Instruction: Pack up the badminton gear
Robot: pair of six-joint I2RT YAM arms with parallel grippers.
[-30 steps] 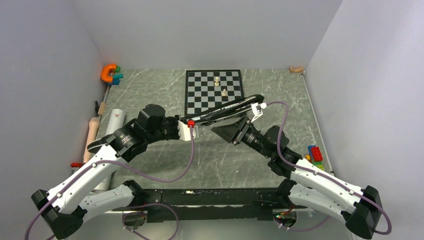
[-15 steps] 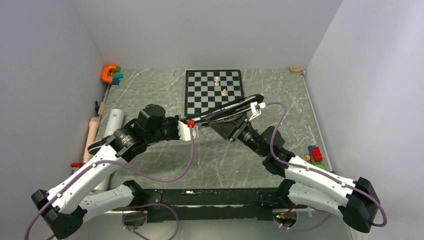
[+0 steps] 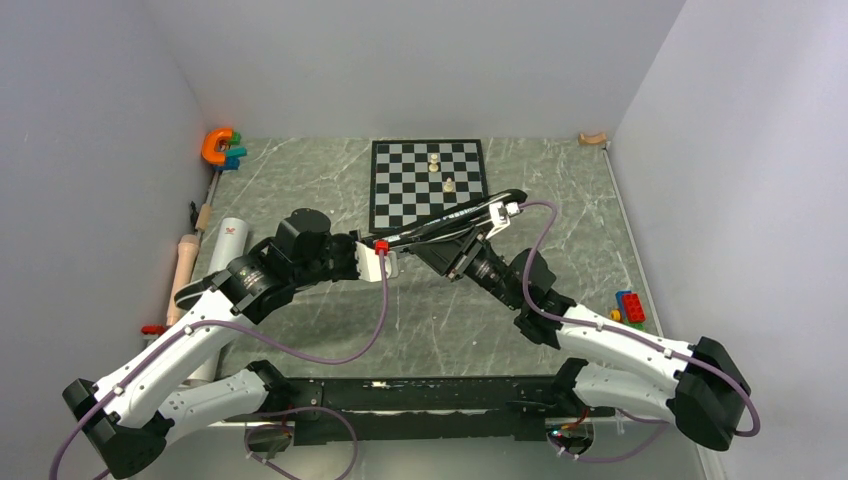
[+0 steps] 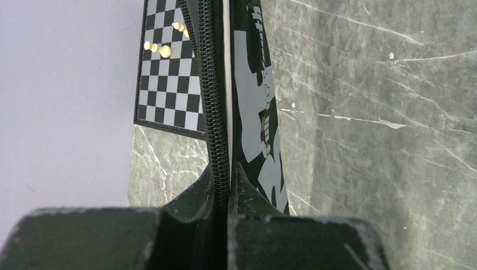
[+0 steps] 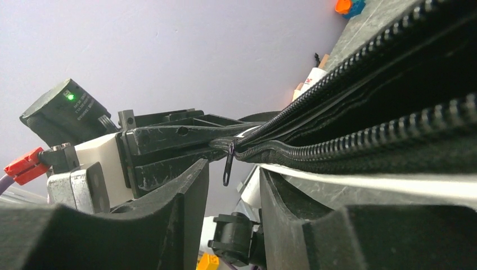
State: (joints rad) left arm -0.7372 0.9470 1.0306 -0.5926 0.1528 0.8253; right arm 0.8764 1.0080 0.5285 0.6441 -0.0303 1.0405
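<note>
A grey marbled table [image 3: 585, 185] carries a black-and-white chessboard [image 3: 400, 185] at the back, a long white tube [image 3: 231, 238] and beige wooden rod [image 3: 185, 263] at left.

**Top view:** fixed camera high behind the arm bases [image 3: 120, 425], looking down on the whole table [image 3: 570, 200].
**Left wrist view:** close along the bag [image 4: 253, 112] toward the chessboard [image 4: 169, 95], upper left.
**Right wrist view:** close, looking up the same bag at the left gripper [image 5: 216, 143].

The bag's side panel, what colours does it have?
The bag is black with large light-grey patches; the left wrist view shows it best.
</note>
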